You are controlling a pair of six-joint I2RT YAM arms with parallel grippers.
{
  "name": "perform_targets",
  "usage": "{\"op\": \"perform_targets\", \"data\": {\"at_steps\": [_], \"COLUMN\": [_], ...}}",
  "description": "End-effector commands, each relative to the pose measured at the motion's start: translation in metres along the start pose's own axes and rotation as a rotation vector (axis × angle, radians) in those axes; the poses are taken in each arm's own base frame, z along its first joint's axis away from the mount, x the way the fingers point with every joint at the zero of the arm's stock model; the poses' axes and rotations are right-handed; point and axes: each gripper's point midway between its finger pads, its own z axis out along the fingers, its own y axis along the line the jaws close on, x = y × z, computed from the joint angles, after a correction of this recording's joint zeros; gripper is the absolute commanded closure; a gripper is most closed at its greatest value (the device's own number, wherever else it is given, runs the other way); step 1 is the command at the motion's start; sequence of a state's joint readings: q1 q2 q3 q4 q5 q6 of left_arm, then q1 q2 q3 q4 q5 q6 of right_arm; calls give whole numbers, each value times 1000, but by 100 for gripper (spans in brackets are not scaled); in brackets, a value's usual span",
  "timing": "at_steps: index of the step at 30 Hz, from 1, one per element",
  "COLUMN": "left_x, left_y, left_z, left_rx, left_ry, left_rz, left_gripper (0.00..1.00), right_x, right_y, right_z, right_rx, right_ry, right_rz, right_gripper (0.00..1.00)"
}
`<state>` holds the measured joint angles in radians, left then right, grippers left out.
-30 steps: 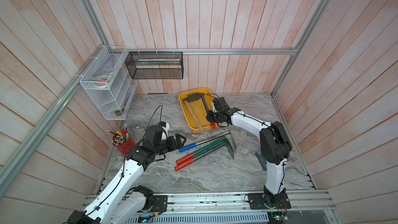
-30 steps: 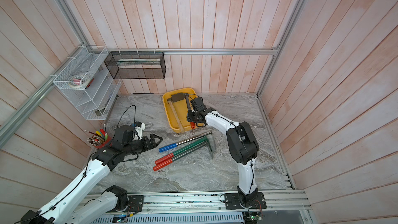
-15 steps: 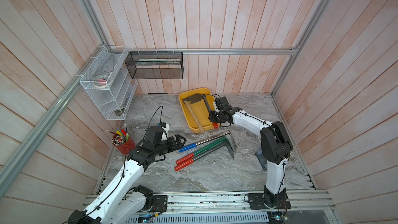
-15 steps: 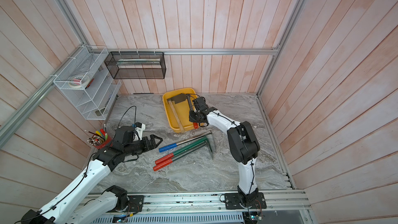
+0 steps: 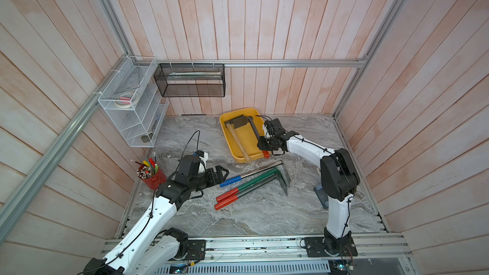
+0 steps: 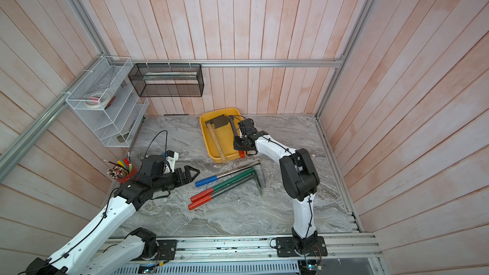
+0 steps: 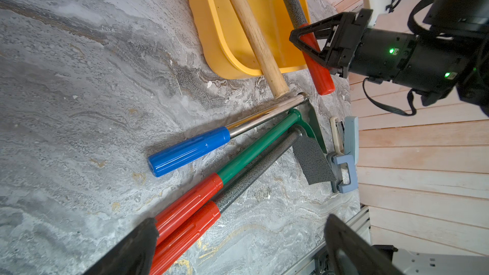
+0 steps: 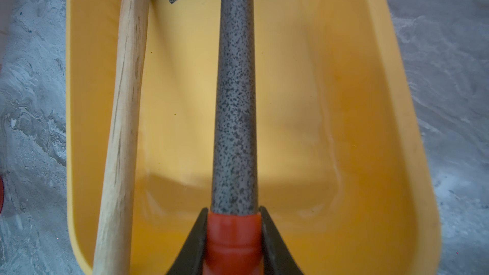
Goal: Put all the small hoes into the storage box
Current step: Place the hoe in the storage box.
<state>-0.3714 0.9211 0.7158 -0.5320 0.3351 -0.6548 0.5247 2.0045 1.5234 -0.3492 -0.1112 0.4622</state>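
Both arms: left claw point(image 5: 222, 175) released, right claw point(image 8: 232, 214) clenched on small hoe point(image 8: 235, 101).
The left claw hangs over the bench point(image 5: 264, 215) left half, by three loose hoes point(image 5: 256, 180). Storage box point(image 5: 247, 134) at back edge: small hoe's head inside, shaft along it, red grip past front rim, pinched.

Pink plank walls point(image 5: 264, 22), grey marbled floor point(image 5: 251, 215), aluminium rails point(image 5: 291, 63)

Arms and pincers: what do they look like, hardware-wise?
The left arm and right arm have white link shells, black joint housings and thin black cables tied along them. The left pincer and right pincer are black, with triangular open-frame tips. Two green lights glow on the right wrist housing.
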Motion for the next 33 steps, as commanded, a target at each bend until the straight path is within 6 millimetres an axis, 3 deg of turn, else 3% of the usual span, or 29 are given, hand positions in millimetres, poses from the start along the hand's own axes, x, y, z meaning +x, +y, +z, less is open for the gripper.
{"op": "perform_targets", "data": {"at_steps": [1, 19, 33], "left_x": [2, 9, 17], "left_y": [6, 18, 28], "left_z": [1, 9, 16], "left_rx": [-15, -48, -83], "left_ry": [-6, 18, 60], "left_rz": [5, 0, 6], "left_gripper": [0, 0, 0], "right_x": [-19, -11, -2], "right_y": [2, -16, -31], "right_z": [0, 8, 7], "right_rx": [-15, 7, 62], "right_ry": [-43, -1, 40], "right_rz": [-18, -22, -48], "right_gripper": [100, 100, 84]}}
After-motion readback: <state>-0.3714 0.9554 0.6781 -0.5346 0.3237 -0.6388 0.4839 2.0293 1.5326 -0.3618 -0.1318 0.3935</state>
